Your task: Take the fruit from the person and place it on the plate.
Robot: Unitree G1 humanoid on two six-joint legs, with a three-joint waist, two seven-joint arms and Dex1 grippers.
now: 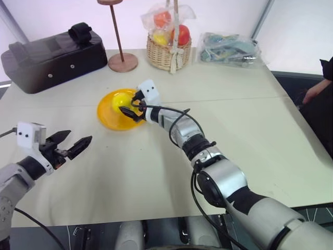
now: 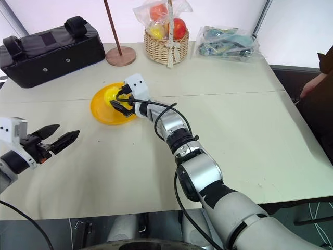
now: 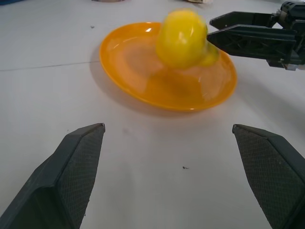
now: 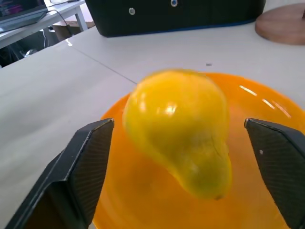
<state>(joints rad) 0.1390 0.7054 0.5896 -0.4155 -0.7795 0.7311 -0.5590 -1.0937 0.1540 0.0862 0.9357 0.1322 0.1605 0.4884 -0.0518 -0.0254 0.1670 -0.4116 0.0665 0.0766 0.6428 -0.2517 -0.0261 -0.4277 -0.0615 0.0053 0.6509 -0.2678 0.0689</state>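
The yellow fruit [image 4: 178,129] is over the middle of the orange-yellow plate [image 1: 106,115], tip pointing down, and looks blurred. I cannot tell whether it rests on the plate. My right gripper [image 1: 130,104] is open around the fruit, with a gap between the fruit and each finger. From the left wrist view, the fruit [image 3: 183,38] sits beside the right gripper's fingers [image 3: 248,40]. My left gripper [image 1: 79,136] is open and empty above the table, nearer me and left of the plate. The person's hand [image 1: 315,94] and dark sleeve [image 1: 327,67] are at the far right edge.
A black bag [image 1: 52,54] lies at the back left. Behind the plate stands a pole stand with a round wooden base [image 1: 123,62], then a wicker basket [image 1: 166,54] of wrapped fruit and a plastic bag [image 1: 229,49].
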